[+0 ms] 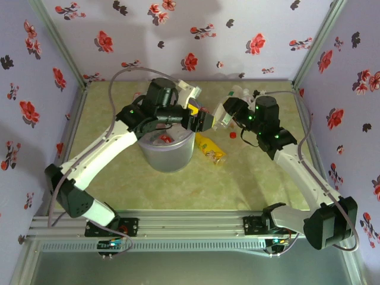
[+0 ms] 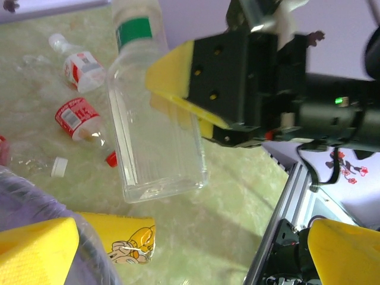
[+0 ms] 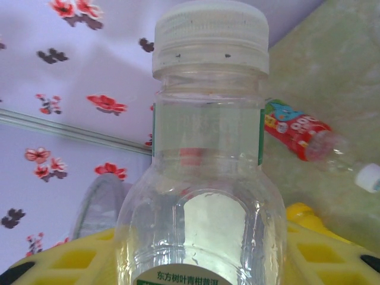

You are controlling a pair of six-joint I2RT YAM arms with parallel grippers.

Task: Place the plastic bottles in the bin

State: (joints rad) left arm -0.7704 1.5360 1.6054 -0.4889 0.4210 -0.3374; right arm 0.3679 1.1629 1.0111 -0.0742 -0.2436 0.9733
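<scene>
1. Right gripper (image 3: 199,261): yellow pads clamped on a green-labelled bottle (image 2: 151,119), just right of the bin (image 1: 172,159).
2. Left gripper (image 1: 199,116): jaws wide apart, facing that bottle.
3. Bin: middle of the worktop (image 1: 136,190), left of centre.
4. Yellow-labelled bottle (image 1: 212,149): lying just beside the bin's right side.
5. Red-labelled bottle (image 2: 80,119): lying nearer the back edge.
6. White cap (image 2: 59,167): on a lying bottle.

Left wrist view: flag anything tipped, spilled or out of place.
The red-labelled bottle and the red-and-white bottle lie tipped on the table, not upright. A yellow-labelled bottle lies beside the bin. No spill visible.
</scene>
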